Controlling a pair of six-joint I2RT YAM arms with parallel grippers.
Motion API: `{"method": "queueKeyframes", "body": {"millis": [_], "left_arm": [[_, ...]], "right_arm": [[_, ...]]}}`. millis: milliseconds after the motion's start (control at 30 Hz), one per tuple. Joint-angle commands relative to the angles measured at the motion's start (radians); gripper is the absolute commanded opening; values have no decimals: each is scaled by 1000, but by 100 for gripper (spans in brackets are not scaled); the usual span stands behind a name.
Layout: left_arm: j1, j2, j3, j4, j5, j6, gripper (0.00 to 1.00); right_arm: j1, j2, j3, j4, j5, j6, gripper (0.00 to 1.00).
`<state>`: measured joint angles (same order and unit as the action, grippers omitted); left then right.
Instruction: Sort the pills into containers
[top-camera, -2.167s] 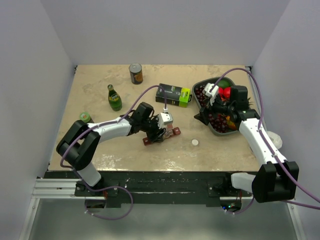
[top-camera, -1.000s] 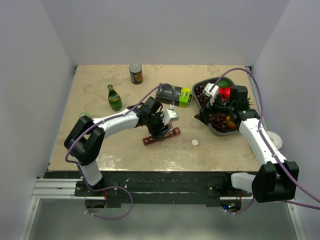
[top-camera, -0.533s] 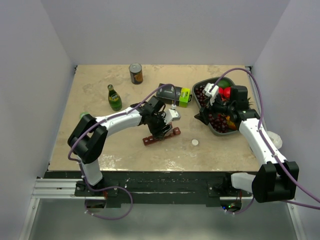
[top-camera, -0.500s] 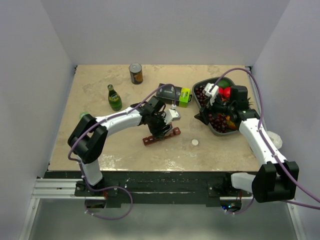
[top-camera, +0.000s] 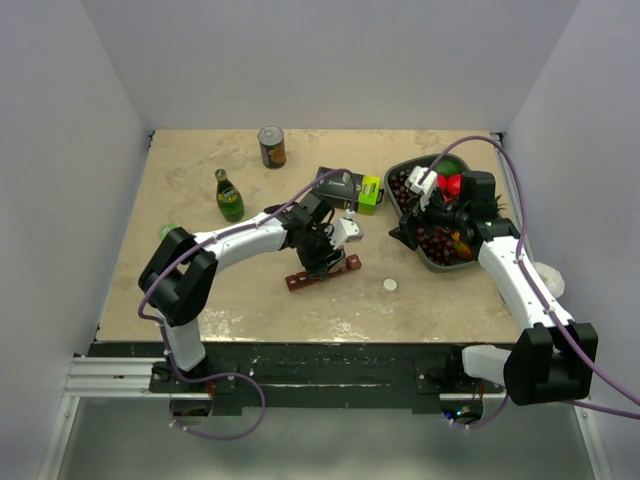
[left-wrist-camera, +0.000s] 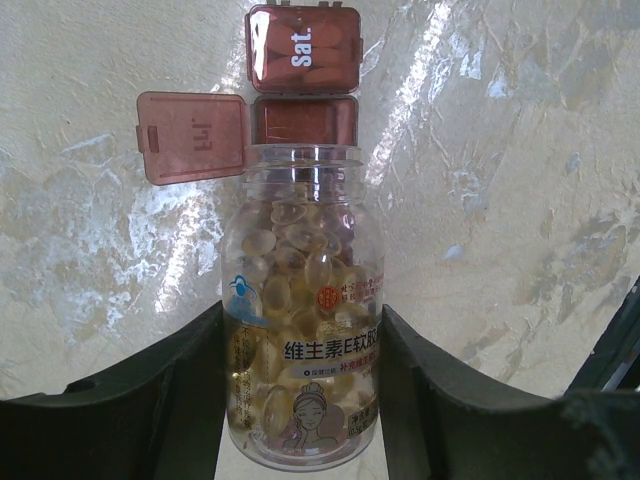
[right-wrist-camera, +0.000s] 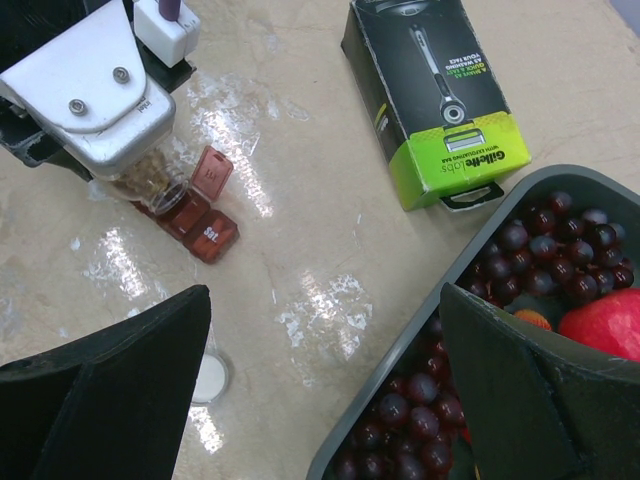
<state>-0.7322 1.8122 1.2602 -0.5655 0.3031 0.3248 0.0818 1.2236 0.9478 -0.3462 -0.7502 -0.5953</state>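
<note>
My left gripper (left-wrist-camera: 303, 340) is shut on a clear bottle (left-wrist-camera: 303, 300) full of pale yellow pills (left-wrist-camera: 300, 240). The bottle's open mouth lies right over the containers (left-wrist-camera: 305, 120), a dark red strip. One lid (left-wrist-camera: 190, 135) is flipped open to the left. The end lid marked "Sat." (left-wrist-camera: 303, 50) is closed. From above, the left gripper (top-camera: 325, 250) hangs over the containers (top-camera: 322, 273) at mid-table. My right gripper (right-wrist-camera: 325, 380) stands open with nothing between its fingers, over the edge of the tray (right-wrist-camera: 480, 270). It also sees the bottle (right-wrist-camera: 160, 185) and the containers (right-wrist-camera: 205, 225).
A small white cap (top-camera: 389, 285) lies right of the strip. A black-and-green box (top-camera: 350, 188) sits behind it. The grey tray (top-camera: 400, 170) of fruit stands at the right. A green bottle (top-camera: 229, 196) and a can (top-camera: 271, 146) stand at the back left.
The left arm has edged slightly right with the bottle, staying over the strip. The right arm has not moved.
</note>
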Motion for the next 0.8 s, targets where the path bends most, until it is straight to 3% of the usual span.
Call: {"method": "queueKeyframes", "body": {"millis": [0, 767], "left_arm": [[-10, 12, 53, -22, -19, -7, 0], [-32, 35, 103, -83, -81, 3, 0]], "right_arm": [[-7, -3, 34, 3, 3, -14, 99], [-7, -4, 32, 3, 8, -15, 99]]}}
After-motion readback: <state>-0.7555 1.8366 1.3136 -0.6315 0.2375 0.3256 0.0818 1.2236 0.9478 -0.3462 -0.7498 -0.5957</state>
